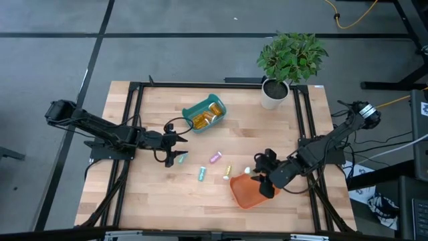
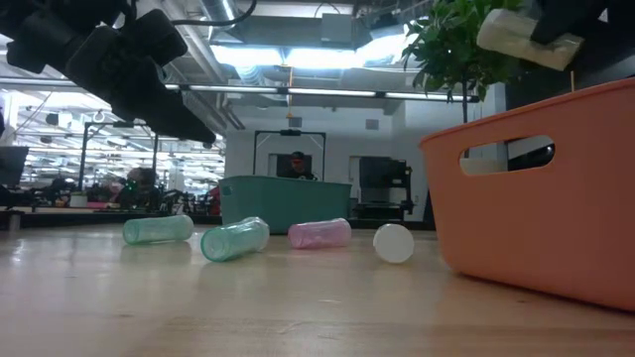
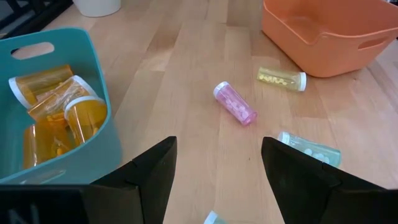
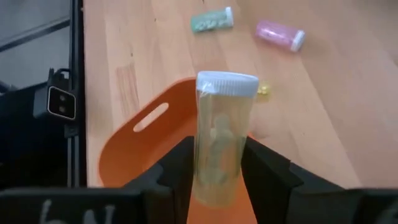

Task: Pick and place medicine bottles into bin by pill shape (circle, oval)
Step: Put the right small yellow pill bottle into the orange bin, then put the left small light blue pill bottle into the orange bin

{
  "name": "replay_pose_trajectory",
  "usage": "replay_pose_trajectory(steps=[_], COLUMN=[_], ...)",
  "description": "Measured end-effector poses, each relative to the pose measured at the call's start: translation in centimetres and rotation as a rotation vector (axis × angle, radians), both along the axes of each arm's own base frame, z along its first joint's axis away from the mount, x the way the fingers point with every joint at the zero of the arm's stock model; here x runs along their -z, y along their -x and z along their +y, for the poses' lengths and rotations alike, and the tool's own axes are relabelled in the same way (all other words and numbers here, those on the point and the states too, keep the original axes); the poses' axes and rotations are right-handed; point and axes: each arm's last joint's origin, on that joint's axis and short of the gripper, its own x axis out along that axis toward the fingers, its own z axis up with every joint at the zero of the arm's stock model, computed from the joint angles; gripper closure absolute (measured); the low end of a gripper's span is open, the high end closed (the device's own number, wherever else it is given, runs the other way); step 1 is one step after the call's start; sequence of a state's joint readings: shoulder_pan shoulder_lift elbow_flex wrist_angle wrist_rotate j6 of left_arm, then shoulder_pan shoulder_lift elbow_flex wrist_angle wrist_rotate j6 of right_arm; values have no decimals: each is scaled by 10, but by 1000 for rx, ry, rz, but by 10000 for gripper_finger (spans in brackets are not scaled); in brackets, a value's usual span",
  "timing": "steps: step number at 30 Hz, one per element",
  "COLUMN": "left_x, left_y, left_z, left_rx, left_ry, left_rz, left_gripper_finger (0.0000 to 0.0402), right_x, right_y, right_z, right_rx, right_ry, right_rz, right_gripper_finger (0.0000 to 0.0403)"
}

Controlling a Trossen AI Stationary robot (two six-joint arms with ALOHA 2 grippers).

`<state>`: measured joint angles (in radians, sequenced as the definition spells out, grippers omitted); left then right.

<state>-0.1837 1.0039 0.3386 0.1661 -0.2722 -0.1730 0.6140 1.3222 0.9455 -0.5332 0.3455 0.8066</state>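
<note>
While both arms are working over the wooden surface (image 1: 154, 194), the largest items are sitting well apart: the orange bin (image 1: 246, 192) near the front right, apparently empty, and the teal bin (image 1: 204, 114) toward the back centre, holding several amber bottles (image 3: 59, 112) with white caps. The potted plant (image 1: 287, 63) is standing at the back right corner. The right gripper (image 4: 214, 168) is hovering above the orange bin's rim, its fingers (image 4: 177, 165) closed on the sides of a pale yellowish bottle (image 4: 219, 134), white cap pointing outward; release into the bin is likely the step in hand. The left gripper (image 3: 214, 171) is hanging between the teal bin and the loose bottles, fingers spread wide and holding nothing. Loose bottles are lying on their sides between the bins: a green bottle (image 1: 181, 158) just beside the left gripper, a teal bottle (image 1: 201, 174), a pink bottle (image 3: 235, 103), and a yellow bottle (image 3: 282, 78) nearest the orange bin. Judging by look, these are light, rigid plastic cylinders, smooth and prone to rolling when nudged; taking hold across the body at mid-length, fingers square to the axis, seems safest, since the cap end is slightly wider and may slip. The pills' shape inside the held bottle is not clear.
</note>
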Motion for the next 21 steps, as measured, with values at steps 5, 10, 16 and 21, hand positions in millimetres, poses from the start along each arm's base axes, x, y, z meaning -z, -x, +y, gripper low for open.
replay_pose_trajectory(steps=[5, 10, 16, 21], left_x=[0, 0, 0, 0], left_y=[0, 0, 0, 0], left_z=[0, 0, 0, 0], left_rx=[0, 0, 0, 0], left_ry=[0, 0, 0, 0], left_rz=[0, 0, 1, 1], left_gripper_finger=[172, 172, 172, 172], right_x=[1, 2, 3, 3], right_y=[-1, -3, -4, -4], right_z=[2, 3, 4, 4], right_rx=[-20, -21, -20, -20], right_ry=[-25, -20, -21, -22], right_rz=[3, -1, -4, -4], right_gripper_finger=[272, 268, 235, 217])
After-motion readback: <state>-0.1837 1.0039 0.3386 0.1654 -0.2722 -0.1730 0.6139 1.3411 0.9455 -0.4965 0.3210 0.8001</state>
